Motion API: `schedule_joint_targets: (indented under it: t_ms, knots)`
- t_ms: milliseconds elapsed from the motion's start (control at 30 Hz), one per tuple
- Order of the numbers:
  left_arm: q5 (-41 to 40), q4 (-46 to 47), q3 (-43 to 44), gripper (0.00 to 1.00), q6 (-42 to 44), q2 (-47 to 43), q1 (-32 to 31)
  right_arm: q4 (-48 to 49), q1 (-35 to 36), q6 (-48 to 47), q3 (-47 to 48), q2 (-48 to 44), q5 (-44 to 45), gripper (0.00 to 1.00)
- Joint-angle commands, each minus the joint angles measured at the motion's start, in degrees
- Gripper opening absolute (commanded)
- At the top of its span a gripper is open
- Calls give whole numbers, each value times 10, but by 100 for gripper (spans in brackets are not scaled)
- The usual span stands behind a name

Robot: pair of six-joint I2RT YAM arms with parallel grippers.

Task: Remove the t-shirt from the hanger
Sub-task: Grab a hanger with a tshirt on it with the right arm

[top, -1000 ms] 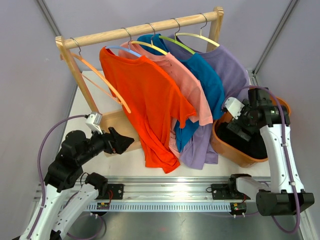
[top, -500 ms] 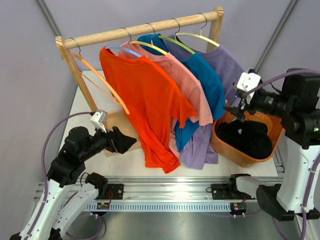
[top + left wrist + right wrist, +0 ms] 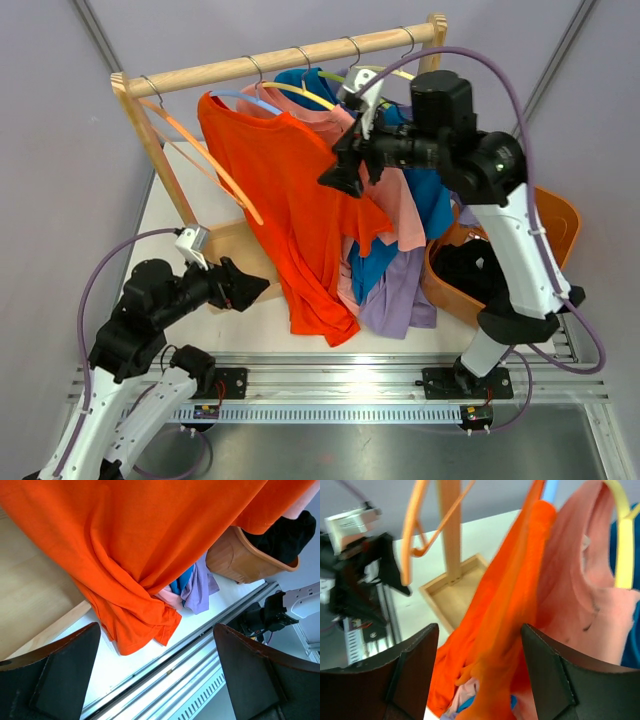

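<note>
Top external view: at the near left, the left claw [image 3: 245, 285] hovered well above the white counter [image 3: 165, 215], just beside the wooden base [image 3: 232, 243] of the clothes rack [image 3: 280, 58]. Its jaws stood wide apart with nothing between them. The left wrist view confirmed this, both dark fingers [image 3: 65, 675] spread and the hem of the orange t-shirt [image 3: 135, 555] hanging beyond them, apart from the claw.

An empty orange hanger [image 3: 205, 160] hung at the left end of the rack's bar. Next to it on the right, the orange t-shirt [image 3: 290, 210] hung on a light blue hanger [image 3: 245, 98], its lower edge reaching down to the counter.

The right claw [image 3: 345, 178] was raised high, level with the shirt's chest and pointing left at it. In the right wrist view its jaws stood apart, empty, with the orange fabric [image 3: 495, 620] filling the gap ahead; whether a finger touched the cloth could not be told.

Further right hung a pink t-shirt [image 3: 400, 215] on a yellow hanger [image 3: 622, 545], then a blue t-shirt [image 3: 432, 200] and a purple t-shirt [image 3: 395, 300]. At the far right edge of the counter sat an orange basket [image 3: 555, 215] holding a black garment [image 3: 470, 270].
</note>
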Motion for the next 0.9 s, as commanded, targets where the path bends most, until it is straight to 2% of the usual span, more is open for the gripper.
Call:
schedule_joint_targets:
  t_ms: [0,133,300,467,633,733,767,833,867]
  knots:
    - [-20,-6,19,99,-5,-9,-1,78,29,40,39,15,164,73]
    - [-30,-6,16,99,-13,-18,-1,119,38,22,31,28,216,72]
    - [-31,3,13,99,-15,-14,-1,150,41,14,21,38,212,70]
    - [-24,16,27,99,-13,3,-1,127,43,44,28,73,181,51]
    - [-31,3,45,99,-12,-3,-1,132,49,42,23,80,185,42]
    - [-35,3,53,99,-20,-12,-1,135,48,42,30,85,184,28]
    - [-36,3,56,99,-21,-17,-1,139,48,44,33,88,183,13]
    - [-39,-4,65,99,-21,-19,-1,142,48,46,49,94,183,0]
    - [-40,-8,69,99,-20,-18,-1,148,48,48,54,95,184,0]
